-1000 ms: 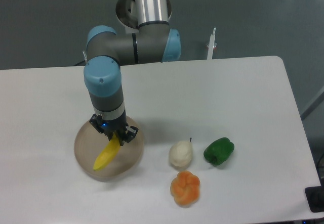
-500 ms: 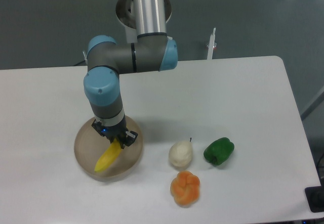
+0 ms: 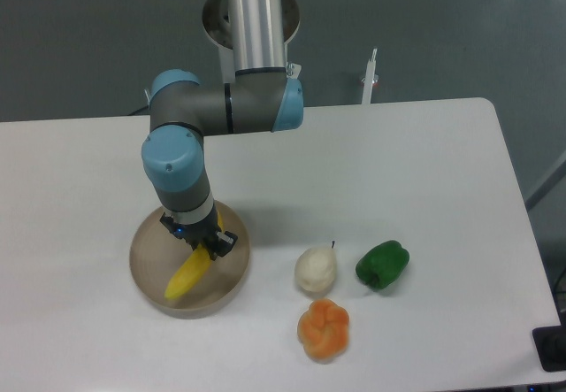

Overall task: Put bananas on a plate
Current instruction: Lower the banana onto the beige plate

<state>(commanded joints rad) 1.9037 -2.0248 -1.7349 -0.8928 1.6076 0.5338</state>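
The yellow banana lies slanted over the round beige-grey plate at the table's front left, its lower end pointing to the front left. My gripper points straight down over the plate and is shut on the banana's middle. Whether the banana rests on the plate or hangs just above it, I cannot tell. The arm's blue-capped wrist hides the plate's back part.
To the right of the plate sit a white pear-shaped fruit, a green pepper and an orange lobed fruit. A thin white post stands at the table's back edge.
The gripper with the banana has sunk lower toward the plate and shifted slightly left. The other fruits have not moved.
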